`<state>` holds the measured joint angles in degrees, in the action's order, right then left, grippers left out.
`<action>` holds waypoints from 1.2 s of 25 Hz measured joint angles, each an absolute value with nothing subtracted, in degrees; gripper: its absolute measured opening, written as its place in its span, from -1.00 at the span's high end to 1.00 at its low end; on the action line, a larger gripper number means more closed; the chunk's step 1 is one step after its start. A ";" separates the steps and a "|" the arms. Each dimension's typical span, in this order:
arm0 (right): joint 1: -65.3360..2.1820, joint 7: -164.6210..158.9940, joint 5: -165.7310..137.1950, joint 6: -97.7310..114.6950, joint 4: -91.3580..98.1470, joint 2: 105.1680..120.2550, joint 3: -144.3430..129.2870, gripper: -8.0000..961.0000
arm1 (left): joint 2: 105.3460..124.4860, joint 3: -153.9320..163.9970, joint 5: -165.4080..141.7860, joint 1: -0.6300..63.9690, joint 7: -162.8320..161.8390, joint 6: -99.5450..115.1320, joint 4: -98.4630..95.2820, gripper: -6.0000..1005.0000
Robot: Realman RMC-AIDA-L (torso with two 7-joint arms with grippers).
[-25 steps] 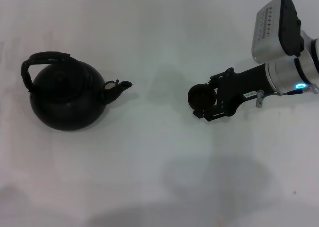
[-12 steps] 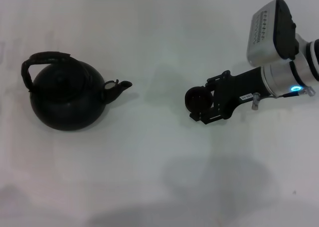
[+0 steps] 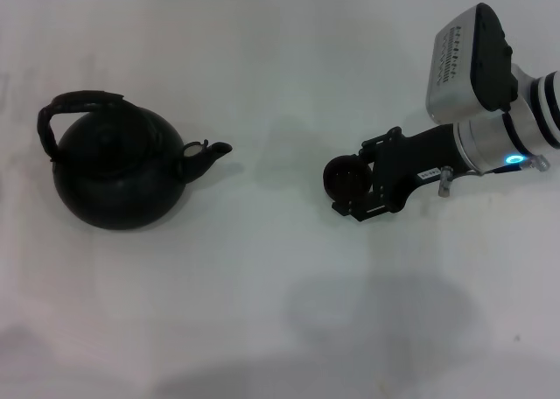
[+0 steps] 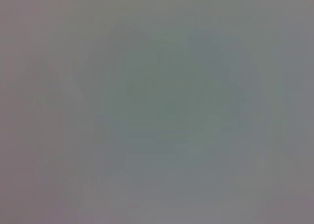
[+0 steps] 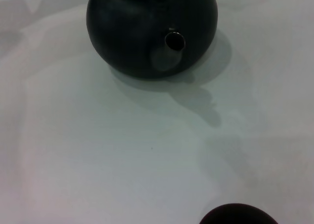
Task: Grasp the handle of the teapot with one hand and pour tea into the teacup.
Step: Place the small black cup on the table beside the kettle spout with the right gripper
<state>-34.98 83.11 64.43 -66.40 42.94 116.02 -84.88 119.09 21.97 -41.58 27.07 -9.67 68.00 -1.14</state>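
Holding the teacup point(image 3: 346, 177) in my right pincer point(image 3: 360, 183), I have it out over the right half of the white worktop point(image 3: 262, 285), roughly midway between the near and far edges. The black fingers are clamped on the cup's side nearest my right arm, and its round dark bowl juts out toward the left edge. Whether the cup is resting on the worktop or lifted just off it, I can't tell from here. Over on the left half sits the teapot point(image 3: 114, 167), well apart from the cup, its short spout point(image 3: 210, 154) aimed toward the cup. The handle point(image 3: 74, 110) arches over the pot's top, leaning toward the far left corner, and nothing is touching it. My right wrist camera looks straight at the pot's spout opening point(image 5: 174, 41), with the cup's dark rim point(image 5: 238, 214) just in shot. My left pincer isn't in sight anywhere; its wrist view gives only a flat grey blur.
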 joint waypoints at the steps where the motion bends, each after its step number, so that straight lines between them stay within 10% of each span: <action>1: -34.98 82.82 64.43 -66.33 42.91 116.01 -84.89 -0.58 | 119.09 21.97 -41.58 27.07 -9.67 68.01 -1.14 -0.63; 30: -36.37 81.39 64.41 -64.39 41.18 115.65 -85.01 -0.80 | 119.09 21.89 -41.50 27.20 -9.67 68.02 -1.05 -0.63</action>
<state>-36.37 81.39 64.41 -64.39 41.18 115.65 -85.01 119.09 21.89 -41.50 27.20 -9.67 68.02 -1.05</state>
